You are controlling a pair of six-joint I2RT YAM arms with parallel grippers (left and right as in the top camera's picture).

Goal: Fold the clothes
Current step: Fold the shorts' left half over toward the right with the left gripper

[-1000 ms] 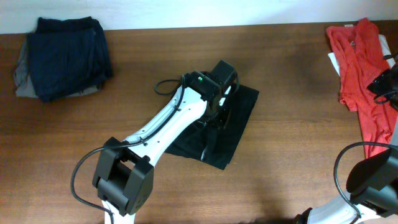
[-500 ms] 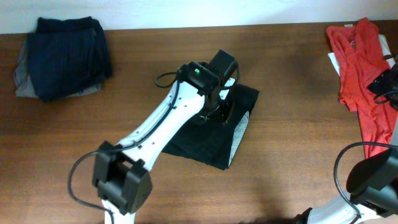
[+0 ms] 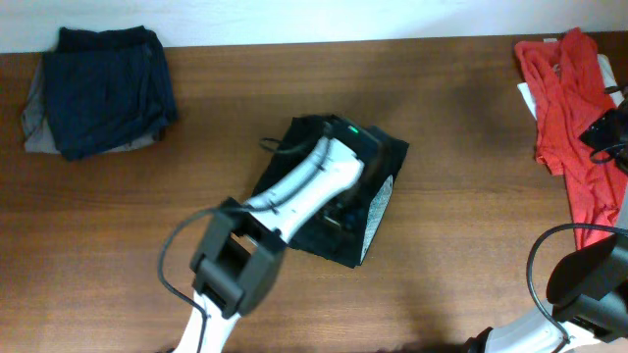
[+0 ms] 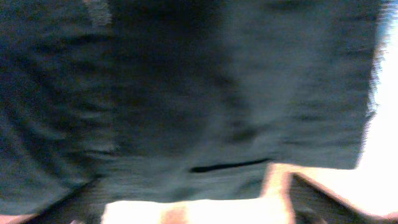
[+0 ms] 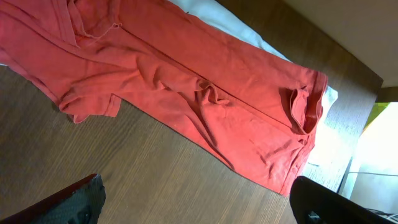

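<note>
At mid-bench, left gripper [image 3: 341, 208]: low on the black garment [image 3: 391, 155]; not clenched, but opening.
Right gripper [image 5: 199, 194]: released above the coral garment [image 5: 205, 93].
Risk: we fear limp cloth snagging and dragging, spoiling the fold.
Textures: matte black folded oblong, pale edge [image 3: 377, 211]; crumpled coral; grained bench [image 3: 471, 245].

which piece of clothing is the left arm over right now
The black garment at centre, directly under the left arm; the navy pile and the coral-red garment lie far off at opposite ends.
</note>
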